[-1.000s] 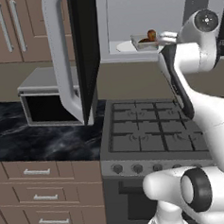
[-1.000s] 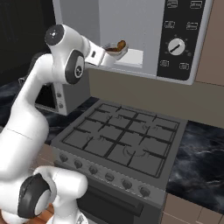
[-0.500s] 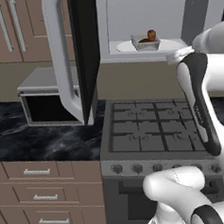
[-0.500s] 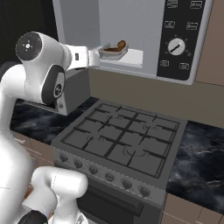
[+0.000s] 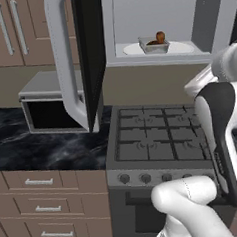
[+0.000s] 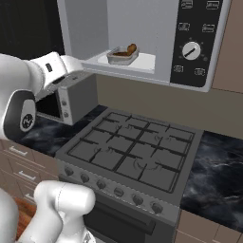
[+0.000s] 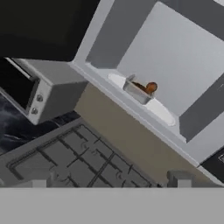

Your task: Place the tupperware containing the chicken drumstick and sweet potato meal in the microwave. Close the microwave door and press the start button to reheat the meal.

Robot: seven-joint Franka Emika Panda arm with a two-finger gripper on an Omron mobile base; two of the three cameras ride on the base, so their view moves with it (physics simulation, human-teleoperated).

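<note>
We see even, flat, rendered light with no single source to name. The microwave point(image 5: 156, 25) cavity reads pale and bright, while the microwave door point(image 5: 88, 57) at nine o'clock of it stays nearly black. Soft sheen streaks the dark marble tabletop point(image 5: 47, 148). Shadows are faint. The hand view is soft and blocky; the tupperware point(image 7: 138, 92) there blurs. Edges show no bending.
</note>
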